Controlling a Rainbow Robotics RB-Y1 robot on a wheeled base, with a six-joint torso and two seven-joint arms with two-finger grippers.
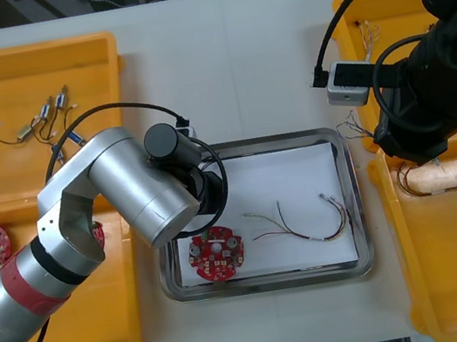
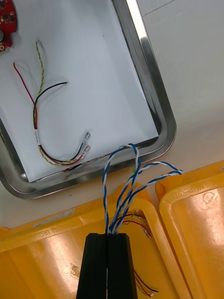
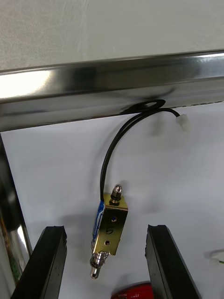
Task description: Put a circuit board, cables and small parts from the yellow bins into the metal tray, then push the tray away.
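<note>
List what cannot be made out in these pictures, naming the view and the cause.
1. Front view: the left arm's own body hides the left gripper and the small metal part between its open fingers over the metal tray.
2. Front view: the right arm's dark body hides the right gripper, shut on the blue and white cable.
3. Right wrist view: the circuit board is cut off by the edge.

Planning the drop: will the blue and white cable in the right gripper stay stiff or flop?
Probably springy rather than limp: the twisted blue and white cable arches out from the shut right gripper. Likely light; its loops may snag the metal tray.
</note>
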